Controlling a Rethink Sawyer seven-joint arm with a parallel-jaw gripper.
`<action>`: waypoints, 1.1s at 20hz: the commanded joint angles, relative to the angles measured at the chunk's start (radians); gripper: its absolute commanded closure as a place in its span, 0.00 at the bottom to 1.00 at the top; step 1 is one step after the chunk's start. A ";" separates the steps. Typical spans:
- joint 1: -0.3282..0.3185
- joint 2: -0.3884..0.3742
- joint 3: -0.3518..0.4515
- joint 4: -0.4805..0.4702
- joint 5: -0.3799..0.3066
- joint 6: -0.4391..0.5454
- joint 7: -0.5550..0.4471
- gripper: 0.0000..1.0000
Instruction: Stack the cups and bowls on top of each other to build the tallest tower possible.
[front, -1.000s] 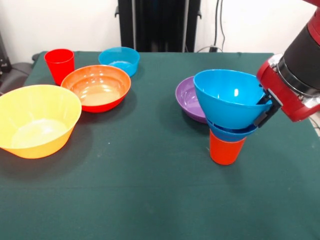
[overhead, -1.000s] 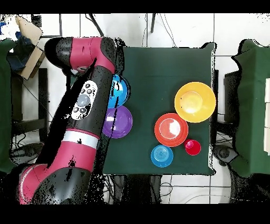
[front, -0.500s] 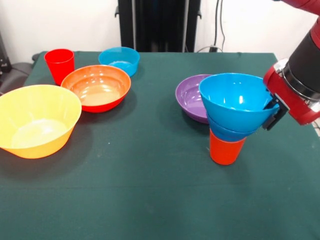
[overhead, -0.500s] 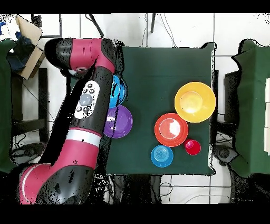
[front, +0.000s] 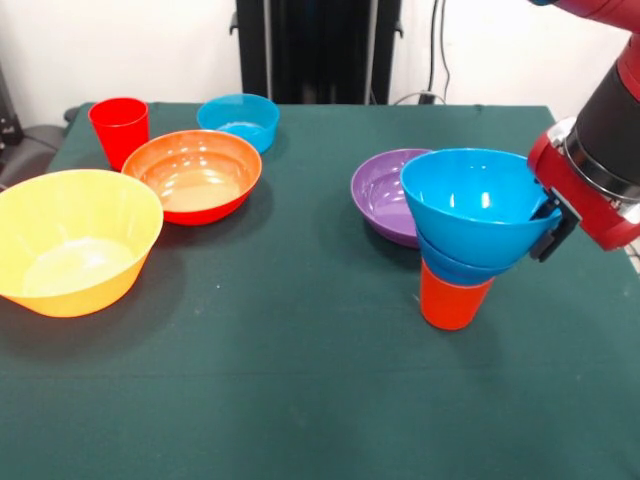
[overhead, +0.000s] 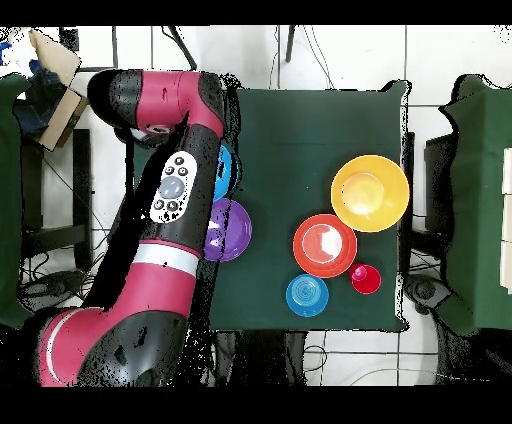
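Front view: medium blue bowl (front: 478, 205) atop the tower, rim pinched by gripper (front: 547, 218).

At the table's (front: 300, 400) right, a cup (front: 452, 298) carries two nested bowls (front: 470, 215). A wide bowl (front: 380, 200) lies just behind, to their left. At the left, the largest bowl (front: 75, 240) is nearest; another bowl (front: 195, 175) lies behind it, and a cup (front: 120, 128) and small bowl (front: 240, 120) stand farthest.
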 joint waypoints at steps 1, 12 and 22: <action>-0.021 -0.029 0.115 0.077 -0.068 -0.004 -0.102 1.00; -0.022 -0.027 0.096 0.059 -0.095 0.025 -0.103 1.00; -0.023 -0.036 0.118 0.079 -0.097 0.011 -0.104 1.00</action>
